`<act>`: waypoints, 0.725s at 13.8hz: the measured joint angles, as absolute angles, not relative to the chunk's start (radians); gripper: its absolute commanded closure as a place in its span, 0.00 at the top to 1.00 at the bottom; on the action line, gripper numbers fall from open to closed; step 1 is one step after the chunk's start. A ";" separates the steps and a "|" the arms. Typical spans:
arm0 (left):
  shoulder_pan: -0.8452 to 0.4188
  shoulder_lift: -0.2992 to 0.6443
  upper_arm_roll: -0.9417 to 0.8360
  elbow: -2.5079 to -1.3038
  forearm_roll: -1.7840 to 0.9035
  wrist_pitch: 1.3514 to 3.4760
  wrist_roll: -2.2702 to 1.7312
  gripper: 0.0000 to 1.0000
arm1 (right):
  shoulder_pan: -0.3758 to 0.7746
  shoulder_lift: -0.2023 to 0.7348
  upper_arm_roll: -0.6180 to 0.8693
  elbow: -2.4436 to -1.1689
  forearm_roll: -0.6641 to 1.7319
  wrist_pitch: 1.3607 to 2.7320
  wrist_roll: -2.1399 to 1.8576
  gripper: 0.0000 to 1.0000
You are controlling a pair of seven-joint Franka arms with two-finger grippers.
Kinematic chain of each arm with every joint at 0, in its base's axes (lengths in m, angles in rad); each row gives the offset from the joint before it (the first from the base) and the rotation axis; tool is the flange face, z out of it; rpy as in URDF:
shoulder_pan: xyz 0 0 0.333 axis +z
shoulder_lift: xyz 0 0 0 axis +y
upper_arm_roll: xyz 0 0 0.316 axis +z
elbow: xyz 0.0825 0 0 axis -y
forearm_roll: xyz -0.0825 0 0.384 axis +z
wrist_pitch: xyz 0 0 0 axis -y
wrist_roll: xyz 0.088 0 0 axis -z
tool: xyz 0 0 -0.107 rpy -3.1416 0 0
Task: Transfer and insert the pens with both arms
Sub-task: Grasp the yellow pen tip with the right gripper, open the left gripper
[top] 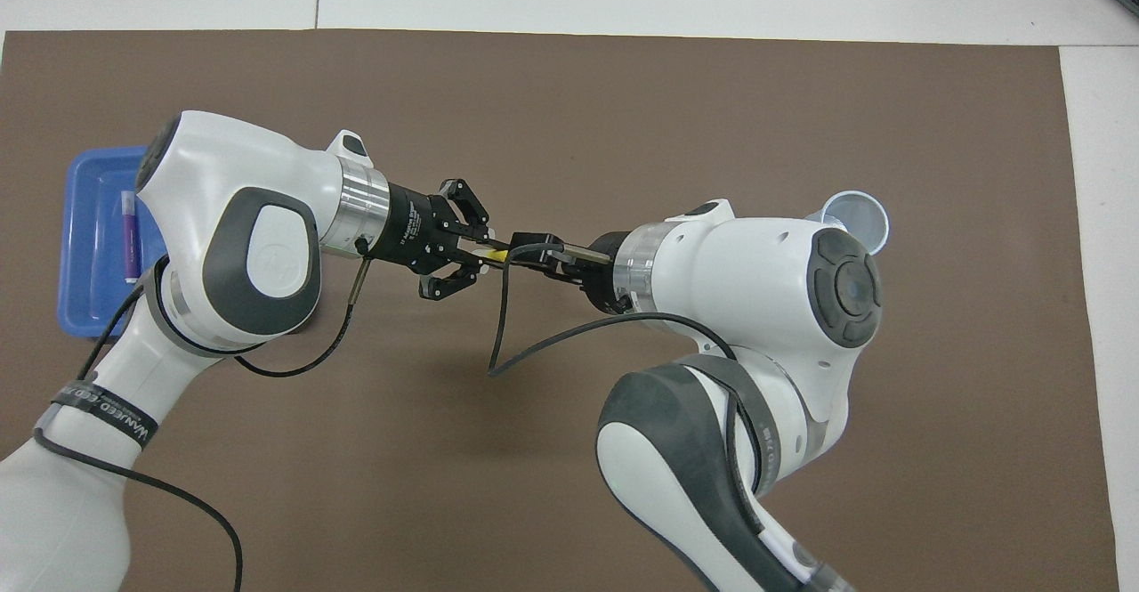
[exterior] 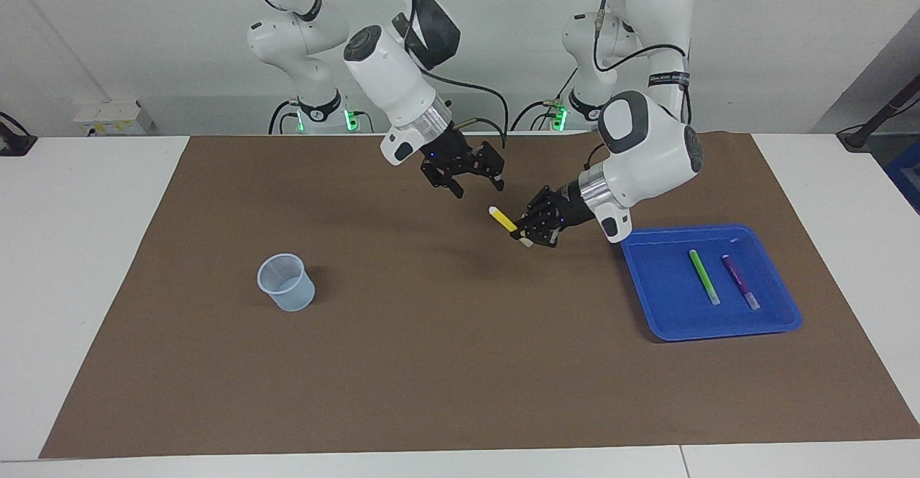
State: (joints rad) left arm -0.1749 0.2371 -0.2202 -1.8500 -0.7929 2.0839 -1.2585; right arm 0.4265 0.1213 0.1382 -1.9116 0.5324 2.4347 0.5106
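Left gripper is clamped on the yellow pen, up in the air over the middle of the brown mat. The pen's long axis runs slantwise, its free tip pointing up and toward the right arm's end of the table. Right gripper hovers just above that tip, fingers spread wide, apart from the pen in the facing view. Green pen and purple pen lie side by side in the blue tray near the mat's edge at the left arm's end. The clear cup stands upright toward the right arm's end.
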 measured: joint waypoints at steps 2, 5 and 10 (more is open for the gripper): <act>-0.216 0.237 -0.221 -1.850 -0.809 2.110 -1.262 0.00 | 0.425 0.122 0.138 -1.908 0.529 2.434 0.509 0.82; -0.231 0.237 -0.219 -1.853 -0.815 2.122 -1.264 0.00 | 0.425 0.136 0.138 -1.908 0.529 2.433 0.502 0.74; -0.230 0.237 -0.213 -1.853 -0.815 2.123 -1.264 0.00 | 0.419 0.145 0.138 -1.907 0.525 2.422 0.484 0.66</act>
State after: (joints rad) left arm -0.2303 0.2371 -0.2133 -1.8531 -0.8155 2.1231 -1.2636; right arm 0.4191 0.1451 0.1377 -1.9065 0.5247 2.4220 0.4844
